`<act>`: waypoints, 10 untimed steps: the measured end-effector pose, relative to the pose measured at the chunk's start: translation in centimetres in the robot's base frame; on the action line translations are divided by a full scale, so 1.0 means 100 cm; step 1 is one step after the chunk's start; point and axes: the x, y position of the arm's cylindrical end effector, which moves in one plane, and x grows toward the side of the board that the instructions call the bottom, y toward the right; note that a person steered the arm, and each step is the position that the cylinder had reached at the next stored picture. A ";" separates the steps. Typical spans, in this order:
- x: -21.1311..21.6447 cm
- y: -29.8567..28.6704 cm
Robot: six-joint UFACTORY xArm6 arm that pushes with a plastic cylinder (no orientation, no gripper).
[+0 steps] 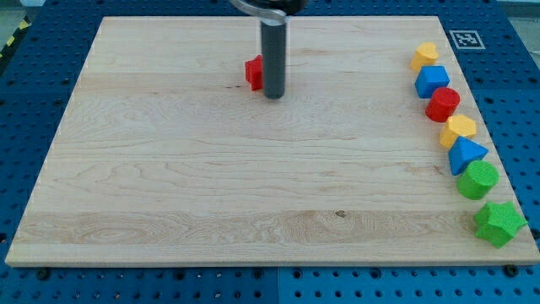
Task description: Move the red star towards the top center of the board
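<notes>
The red star [253,72] lies on the wooden board [169,169] near the view's top centre, partly hidden behind my rod. My tip [273,95] rests on the board just to the right of the star and slightly below it, touching or nearly touching it. Only the star's left part shows.
A column of blocks runs down the board's right edge: a yellow block [425,55], a blue cube [431,81], a red block [442,104], a yellow block [458,129], a blue triangle [466,154], a green cylinder [477,179] and a green star [498,222].
</notes>
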 end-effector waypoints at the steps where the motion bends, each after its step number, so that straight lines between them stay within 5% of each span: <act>1: 0.001 0.006; 3: 0.027 -0.050; 10: -0.056 -0.056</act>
